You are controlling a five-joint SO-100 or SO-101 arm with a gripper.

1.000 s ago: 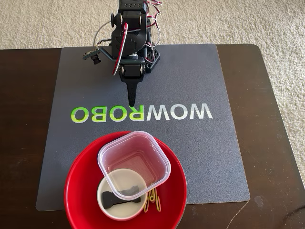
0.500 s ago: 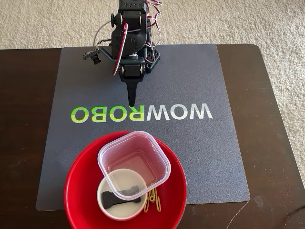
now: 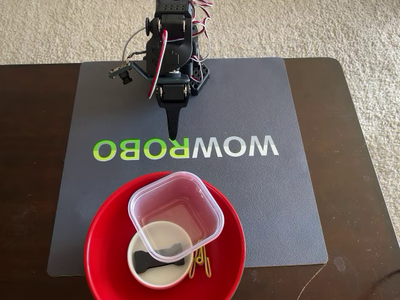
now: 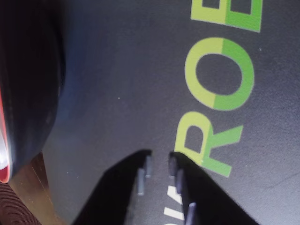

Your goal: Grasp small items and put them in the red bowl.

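1. Near the mat's front-left edge in the fixed view, the red bowl (image 3: pixel 100 250) holds the white bowl (image 3: pixel 147 270), black clip (image 3: pixel 161 254), clothespin (image 3: pixel 202 262) and clear tub (image 3: pixel 176 208).
2. Just behind it, the gripper (image 3: pixel 172 134) points down at the mat (image 3: pixel 262 200), jaws nearly closed, empty.

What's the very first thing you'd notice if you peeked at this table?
The big shiny red bowl at the near edge of the grey mat grabs the eye first. Piled inside it are a clear square tub, a small white bowl holding a black clip, and a yellow-green clothespin. Behind it stands the black robot arm, its gripper pointing down at the bright WOWROBO letters.
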